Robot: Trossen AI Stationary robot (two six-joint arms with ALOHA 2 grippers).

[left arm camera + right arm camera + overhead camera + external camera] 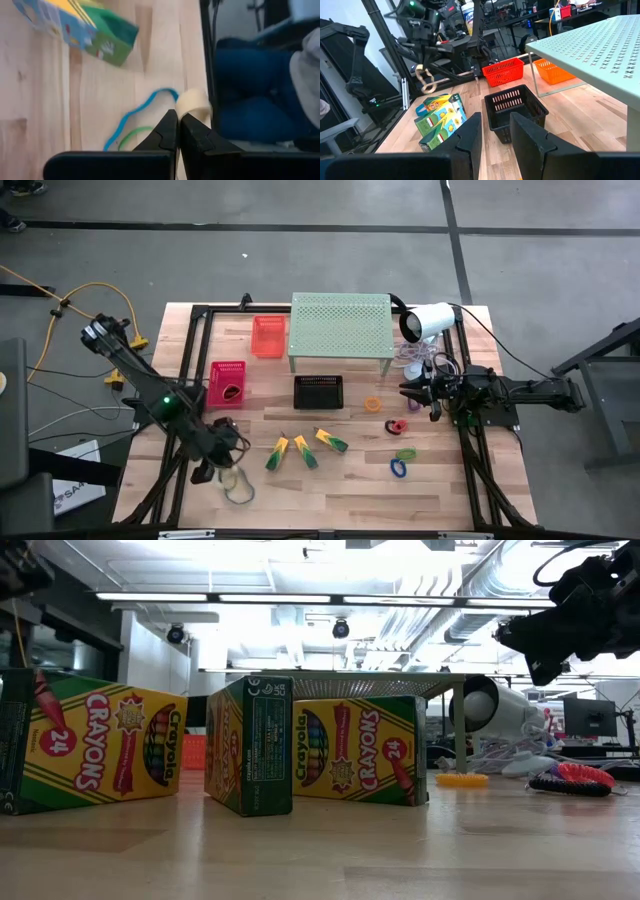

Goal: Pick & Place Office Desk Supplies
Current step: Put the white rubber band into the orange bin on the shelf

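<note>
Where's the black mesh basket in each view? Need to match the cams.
High view: black mesh basket at table centre, just in front of the pale-green shelf.
Low view: not visible; the crayon boxes stand in the way.
Left wrist view: not in it.
Right wrist view: centre, just past the fingers.
Shared landmark: the crayon boxes, seen in all four views.

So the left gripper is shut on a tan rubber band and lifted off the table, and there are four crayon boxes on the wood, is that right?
Not quite. There are three crayon boxes, not four; the high view shows them in a row. The rest holds: the left gripper is shut on a tan rubber band that dangles clear of the table, as the right wrist view shows.
</note>
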